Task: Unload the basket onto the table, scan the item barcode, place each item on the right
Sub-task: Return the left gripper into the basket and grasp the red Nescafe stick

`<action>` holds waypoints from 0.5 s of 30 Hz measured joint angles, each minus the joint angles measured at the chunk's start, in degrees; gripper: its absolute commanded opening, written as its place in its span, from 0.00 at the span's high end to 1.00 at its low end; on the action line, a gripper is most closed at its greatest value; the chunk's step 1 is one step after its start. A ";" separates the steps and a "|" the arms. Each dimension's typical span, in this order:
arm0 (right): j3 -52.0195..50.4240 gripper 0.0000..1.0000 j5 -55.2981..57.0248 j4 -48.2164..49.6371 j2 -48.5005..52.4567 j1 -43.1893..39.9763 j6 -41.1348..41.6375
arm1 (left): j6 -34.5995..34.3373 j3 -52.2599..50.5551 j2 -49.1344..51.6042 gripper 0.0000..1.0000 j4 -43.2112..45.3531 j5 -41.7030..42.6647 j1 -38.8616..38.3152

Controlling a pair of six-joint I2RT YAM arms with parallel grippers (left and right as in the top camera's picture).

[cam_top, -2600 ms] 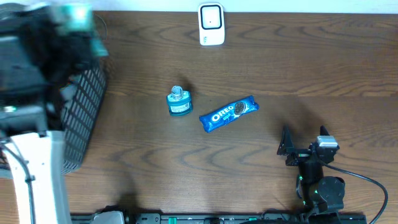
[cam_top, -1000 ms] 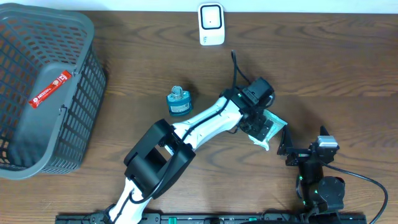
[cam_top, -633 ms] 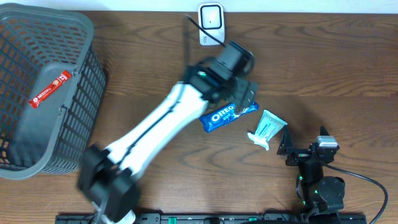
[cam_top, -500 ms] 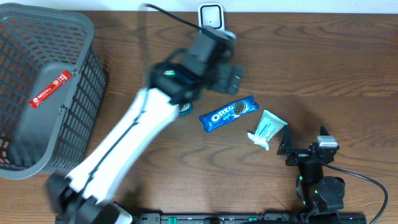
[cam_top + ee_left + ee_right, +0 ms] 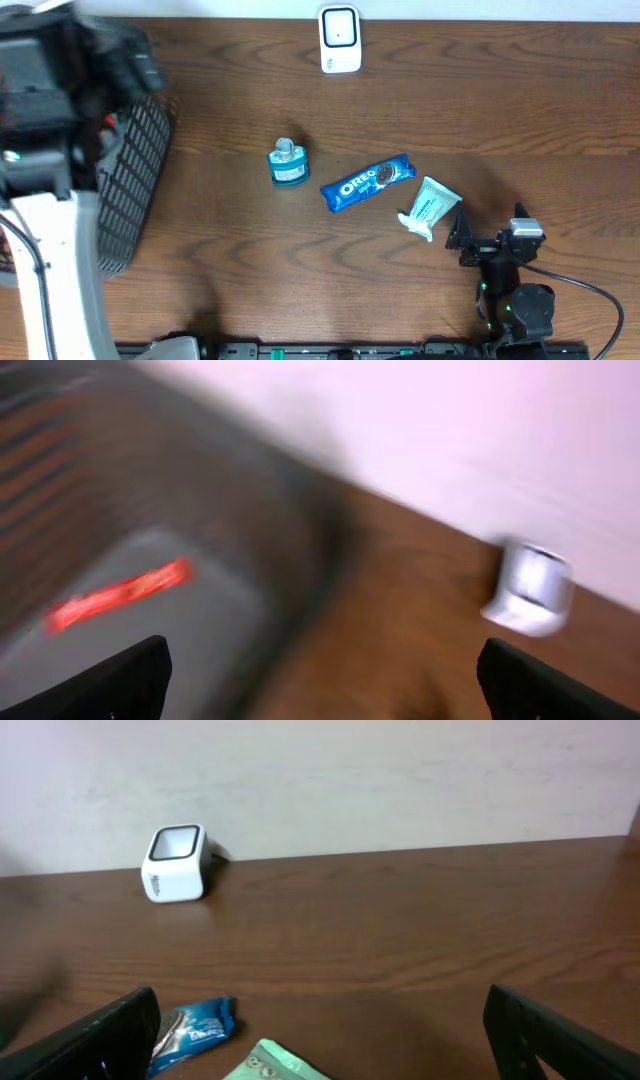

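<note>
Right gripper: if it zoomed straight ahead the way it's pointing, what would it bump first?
Probably the wall, after passing above the green-and-white pouch, lying just ahead of the open right gripper, slightly left. Beyond that, only the table and then the wall; depth is hard to judge.

Bottle (image 5: 288, 163), Oreo pack (image 5: 367, 181), green pouch (image 5: 430, 207) obstruct mid-table. Basket (image 5: 137, 188) walls the left. Far right: open wood.
</note>
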 measured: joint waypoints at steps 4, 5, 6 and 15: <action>0.00 0.01 0.00 0.00 0.00 0.00 0.00 | -9.81 -0.07 6.88 0.02 -2.45 -0.07 9.60; 0.00 0.01 0.00 0.00 0.00 0.00 0.00 | -12.44 -0.13 8.76 0.02 -2.64 -0.24 11.08; 0.00 0.01 0.00 0.00 0.00 0.00 0.00 | -14.88 -0.20 10.80 0.02 -2.71 -0.22 12.35; 0.00 0.01 0.00 0.00 0.00 0.00 0.00 | -35.47 -0.48 29.05 0.01 -0.92 -3.45 16.61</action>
